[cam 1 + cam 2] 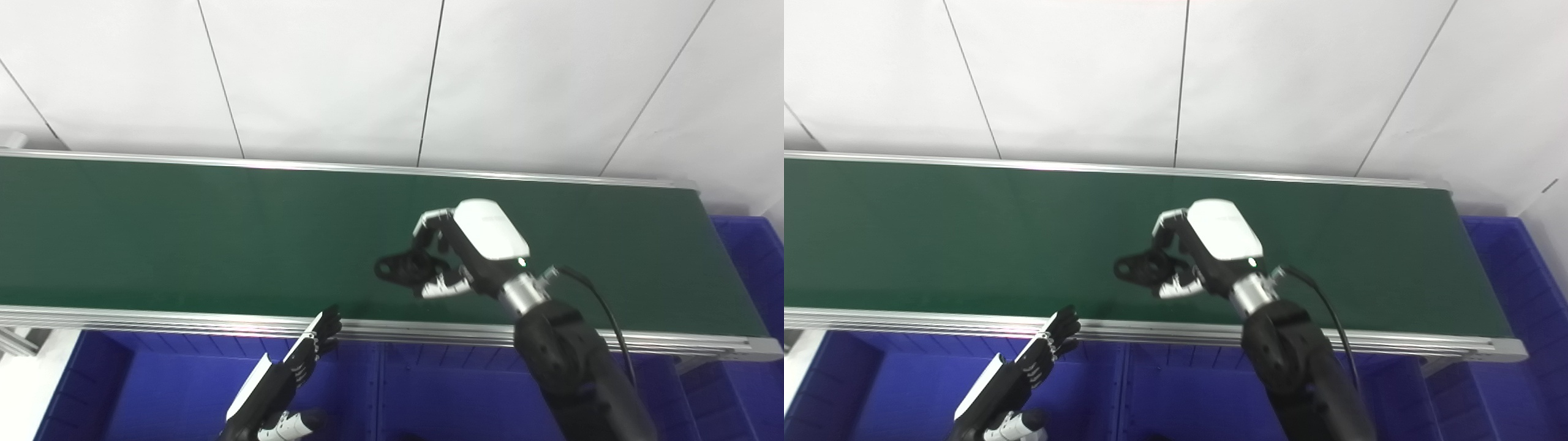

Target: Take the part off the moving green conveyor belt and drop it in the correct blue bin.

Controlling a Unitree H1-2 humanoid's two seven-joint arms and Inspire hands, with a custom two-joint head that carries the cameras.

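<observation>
The green belt point(184, 233) lies bare left and right of the right hand point(471, 245), which grips the black part point(398, 267). The silver rail point(153, 318) stands between belt and blue bins point(153, 380). The left hand point(288, 367) hangs over 1 bin, fingers spread.

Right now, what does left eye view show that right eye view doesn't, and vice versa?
Only left eye view: a grey metal frame piece at the left edge, below the belt rail.

Only right eye view: a short dark mark on the white wall at far right.

Both: the green conveyor belt, the black flat metal part with holes gripped by the right hand, the left hand open over the blue plastic bins.
</observation>
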